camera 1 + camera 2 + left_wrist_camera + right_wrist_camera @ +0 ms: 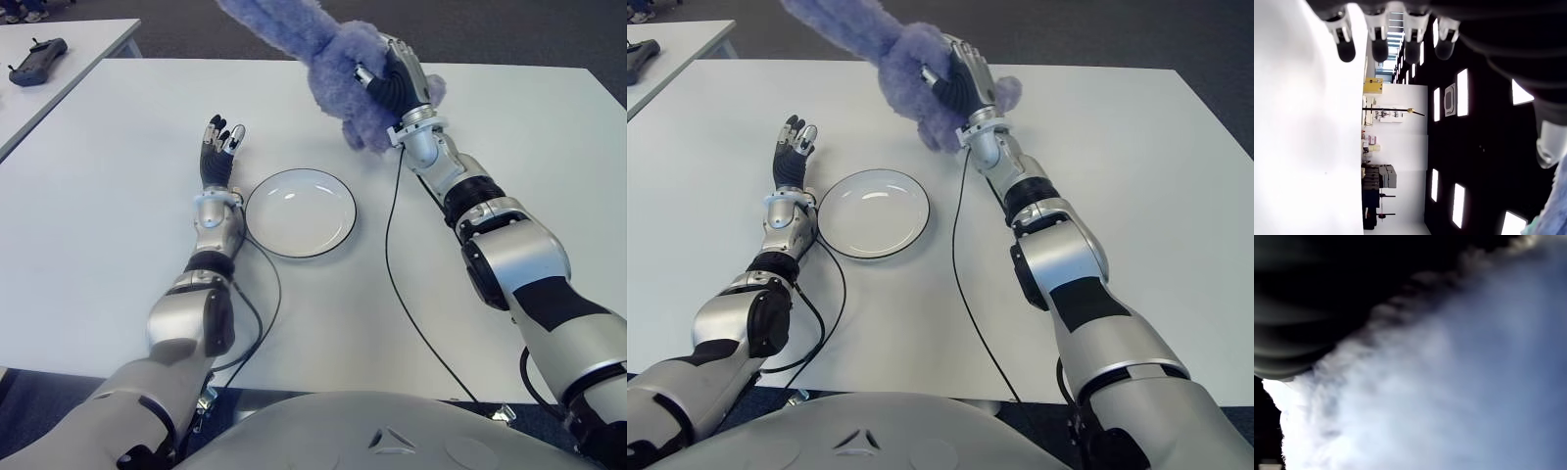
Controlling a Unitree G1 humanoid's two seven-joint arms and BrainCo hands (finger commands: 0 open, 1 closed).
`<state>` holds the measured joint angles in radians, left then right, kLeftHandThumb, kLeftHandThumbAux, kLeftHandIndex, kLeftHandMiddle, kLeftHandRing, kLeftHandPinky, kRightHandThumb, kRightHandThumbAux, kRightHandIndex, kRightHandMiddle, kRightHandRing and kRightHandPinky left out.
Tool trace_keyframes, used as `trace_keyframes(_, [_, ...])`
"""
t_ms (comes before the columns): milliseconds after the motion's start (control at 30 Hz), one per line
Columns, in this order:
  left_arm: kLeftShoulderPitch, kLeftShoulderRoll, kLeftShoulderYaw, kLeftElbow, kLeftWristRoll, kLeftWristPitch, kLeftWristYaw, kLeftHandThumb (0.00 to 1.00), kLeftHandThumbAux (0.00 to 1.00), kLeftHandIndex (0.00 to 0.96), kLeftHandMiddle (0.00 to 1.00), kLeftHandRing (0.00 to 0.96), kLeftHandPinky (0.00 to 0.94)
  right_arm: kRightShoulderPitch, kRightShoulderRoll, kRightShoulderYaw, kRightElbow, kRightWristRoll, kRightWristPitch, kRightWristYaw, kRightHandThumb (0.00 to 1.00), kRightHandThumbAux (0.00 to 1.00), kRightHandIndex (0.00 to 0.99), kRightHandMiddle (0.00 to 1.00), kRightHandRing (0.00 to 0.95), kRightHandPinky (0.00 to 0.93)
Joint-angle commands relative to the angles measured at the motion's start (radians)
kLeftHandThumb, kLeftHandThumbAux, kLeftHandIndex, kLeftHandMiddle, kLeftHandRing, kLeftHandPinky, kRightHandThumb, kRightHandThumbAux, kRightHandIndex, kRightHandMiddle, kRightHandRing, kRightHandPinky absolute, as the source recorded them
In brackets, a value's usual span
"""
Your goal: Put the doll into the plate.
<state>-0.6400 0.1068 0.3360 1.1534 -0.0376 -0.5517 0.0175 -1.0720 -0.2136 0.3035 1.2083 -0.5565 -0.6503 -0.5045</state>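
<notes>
Purple doll (333, 54) gripped in right robot hand (392, 78) beyond empty plate (300, 211); wrist view all fur

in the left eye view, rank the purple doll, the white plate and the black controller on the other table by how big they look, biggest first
1. Purple doll, gripped in the right hand and raised toward the camera, which may enlarge it; part is cut off at the top edge.
2. White plate, close behind, beside the idle left hand.
3. Black controller, clearly smallest, though farthest away.

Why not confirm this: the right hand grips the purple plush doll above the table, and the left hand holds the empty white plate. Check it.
Not quite. In the left eye view the left hand holds nothing; it shows open beside the white plate, on its left. The right hand does grip the purple plush doll above the table.
</notes>
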Motion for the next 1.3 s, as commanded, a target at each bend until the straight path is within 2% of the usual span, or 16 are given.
trace_keyframes(33, [0.235,-0.119,0.017,0.167,-0.027,0.063,0.032,0.0,0.489,0.073,0.091,0.077,0.082,-0.021,0.038,0.033,-0.036,-0.021,-0.056,-0.007,0.709,0.709,0.441,0.836,0.844,0.843])
trace_keyframes(300, [0.235,-0.122,0.018,0.166,-0.029,0.061,0.03,0.0,0.496,0.074,0.093,0.079,0.077,0.014,0.075,0.088,-0.059,-0.054,-0.078,-0.019,0.707,0.711,0.441,0.83,0.839,0.841])
trace_keyframes(533, [0.235,-0.123,0.02,0.167,-0.03,0.063,0.026,0.0,0.498,0.075,0.092,0.077,0.075,0.031,0.097,0.117,-0.032,-0.052,-0.092,0.059,0.708,0.711,0.441,0.821,0.826,0.83])
trace_keyframes(733, [0.237,-0.123,0.021,0.167,-0.031,0.061,0.024,0.0,0.501,0.078,0.094,0.079,0.079,0.059,0.116,0.154,-0.021,-0.067,-0.114,0.08,0.708,0.711,0.441,0.818,0.82,0.822])
trace_keyframes(933, [0.238,-0.123,0.019,0.168,-0.028,0.056,0.028,0.0,0.501,0.079,0.093,0.081,0.085,0.07,0.117,0.169,-0.015,-0.051,-0.152,0.148,0.709,0.711,0.441,0.823,0.818,0.8])
trace_keyframes(1300, [0.235,-0.122,0.019,0.169,-0.026,0.063,0.031,0.0,0.501,0.078,0.099,0.086,0.083,0.079,0.108,0.177,-0.041,-0.043,-0.19,0.206,0.708,0.712,0.441,0.808,0.803,0.799])
